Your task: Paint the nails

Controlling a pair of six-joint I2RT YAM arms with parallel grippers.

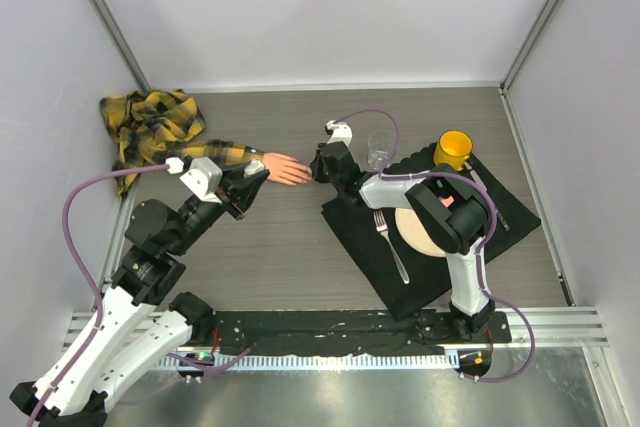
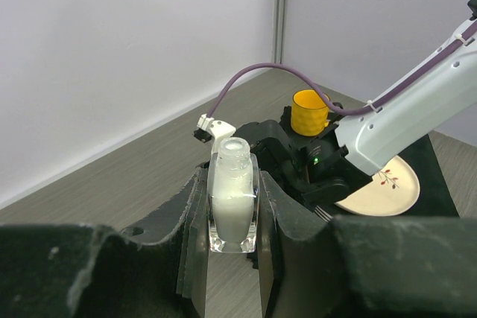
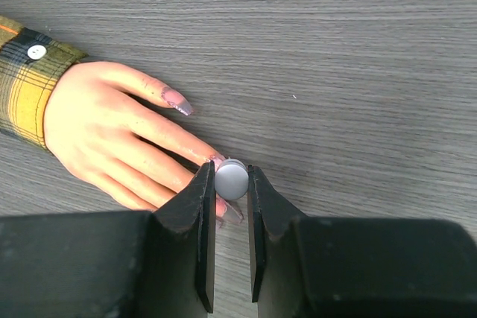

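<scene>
Our left jaws grip an uncapped bottle point(image 2: 232, 199) of white polish upright. Our right jaws pinch a round grey cap point(image 3: 232, 179) right at the fingertip nails point(image 3: 177, 101) of the mannequin hand point(image 3: 97, 132) lying on the tabletop point(image 3: 335, 72).

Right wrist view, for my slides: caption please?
Right pincer grips a round grey cap over fingertips of the mannequin hand.

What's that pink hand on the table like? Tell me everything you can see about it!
The fake hand is peach-pink and smooth like plastic. It lies flat on the grey wooden table, fingers close together, sticking out of a yellow-black plaid sleeve with a white button. Its nails are long; one nail looks shiny purple. The right end effector, shut on a round grey cap, sits right at a fingertip.
</scene>
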